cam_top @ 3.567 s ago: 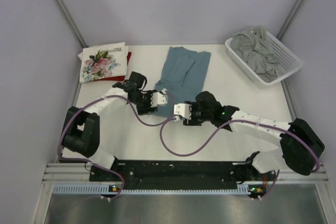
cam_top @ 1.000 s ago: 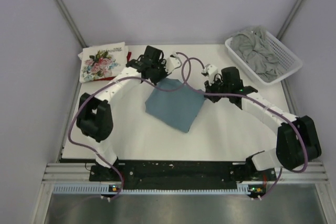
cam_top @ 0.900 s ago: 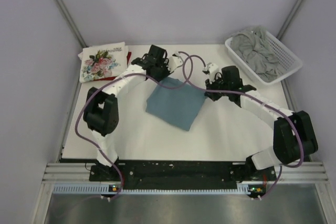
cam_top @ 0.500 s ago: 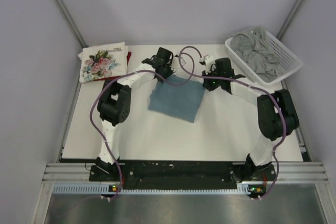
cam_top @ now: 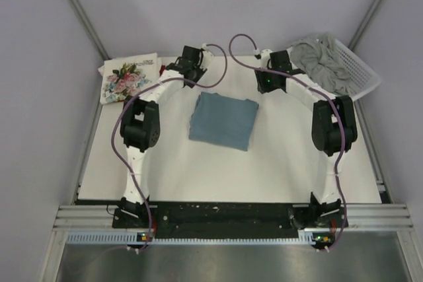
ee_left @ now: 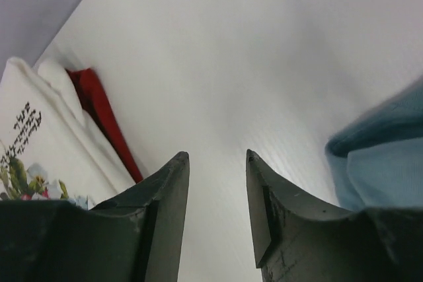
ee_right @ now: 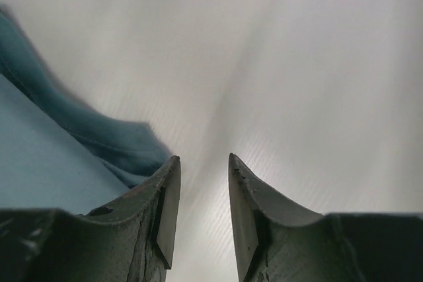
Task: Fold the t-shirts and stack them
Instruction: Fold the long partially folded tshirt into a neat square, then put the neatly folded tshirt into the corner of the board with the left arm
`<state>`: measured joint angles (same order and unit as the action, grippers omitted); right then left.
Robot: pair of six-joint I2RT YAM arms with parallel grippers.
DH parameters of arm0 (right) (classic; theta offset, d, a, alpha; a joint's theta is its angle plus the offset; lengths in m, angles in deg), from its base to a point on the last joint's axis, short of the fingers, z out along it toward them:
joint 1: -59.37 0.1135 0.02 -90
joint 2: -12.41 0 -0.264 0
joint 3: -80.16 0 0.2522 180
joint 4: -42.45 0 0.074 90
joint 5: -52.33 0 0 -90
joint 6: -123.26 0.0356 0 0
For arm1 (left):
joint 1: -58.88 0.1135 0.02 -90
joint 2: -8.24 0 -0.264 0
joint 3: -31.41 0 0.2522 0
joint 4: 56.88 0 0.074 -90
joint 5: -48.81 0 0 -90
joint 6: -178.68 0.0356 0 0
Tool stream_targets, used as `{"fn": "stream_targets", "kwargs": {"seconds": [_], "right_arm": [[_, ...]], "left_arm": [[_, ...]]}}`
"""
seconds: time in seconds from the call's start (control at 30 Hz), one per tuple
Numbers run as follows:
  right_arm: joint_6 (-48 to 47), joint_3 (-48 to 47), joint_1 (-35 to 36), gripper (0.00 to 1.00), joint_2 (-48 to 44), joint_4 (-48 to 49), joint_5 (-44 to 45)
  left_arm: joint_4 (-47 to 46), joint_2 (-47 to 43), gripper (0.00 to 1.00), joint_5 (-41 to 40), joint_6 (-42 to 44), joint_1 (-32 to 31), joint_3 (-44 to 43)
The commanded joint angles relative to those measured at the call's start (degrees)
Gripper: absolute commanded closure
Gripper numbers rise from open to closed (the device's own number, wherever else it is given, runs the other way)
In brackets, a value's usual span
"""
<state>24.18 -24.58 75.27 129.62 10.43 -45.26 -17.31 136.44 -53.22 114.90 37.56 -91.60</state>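
At the middle of the table [cam_top: 178,170], a folded teal-blue t-shirt [cam_top: 223,121] lies flat, free of both arms. Beyond its far corners hover the left gripper [ee_left: 215,160] and right gripper [ee_right: 203,162] — jaws narrowly parted, holding nothing. Far left, a floral t-shirt [cam_top: 129,77] sits folded atop a dark red one [ee_left: 99,113]; a grey one [cam_top: 320,64] fills the basket [cam_top: 367,80].

Teal-blue t-shirt [cam_top: 223,121] is folded in half now, released flat on the counter [cam_top: 291,156]. Left gripper [ee_left: 215,156] and right gripper [ee_right: 203,158] have parted and pulled back to the far edge.
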Motion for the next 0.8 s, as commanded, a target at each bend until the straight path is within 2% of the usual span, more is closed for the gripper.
{"fn": "stream_targets", "kwargs": {"seconds": [0.0,0.1,0.17,0.27,0.33,0.5,0.77], "right_arm": [[6.9,1.1,-0.4,0.65,-10.0,-5.4,-2.9],[10.6,10.1,2.5,0.69,-19.2,-4.3,-5.5],[11.4,16.7,6.6,0.73,-22.8,-3.7,-8.0],[15.5,23.8,11.6,0.85,-25.5,-1.5,-14.1],[19.3,28.7,14.1,0.88,-26.3,4.0,-17.3],[24.7,36.9,15.3,0.93,-25.2,10.5,-18.5],[26.7,40.7,13.6,0.92,-20.6,9.7,-17.8]], "left_arm": [[1.4,-13.1,0.55,6.3,-4.8,0.4,5.9],[1.1,-22.3,0.6,18.3,-6.6,-0.1,16.9],[0.3,-26.3,0.74,24.1,-7.4,-0.7,24.4],[0.3,-28.2,0.93,27.8,-7.0,-2.0,31.6],[3.4,-27.0,1.0,27.3,-7.8,-2.0,32.3],[5.5,-24.1,1.0,27.5,-9.2,-1.9,36.1],[5.6,-22.9,0.99,29.3,-10.6,2.2,41.6]]}}
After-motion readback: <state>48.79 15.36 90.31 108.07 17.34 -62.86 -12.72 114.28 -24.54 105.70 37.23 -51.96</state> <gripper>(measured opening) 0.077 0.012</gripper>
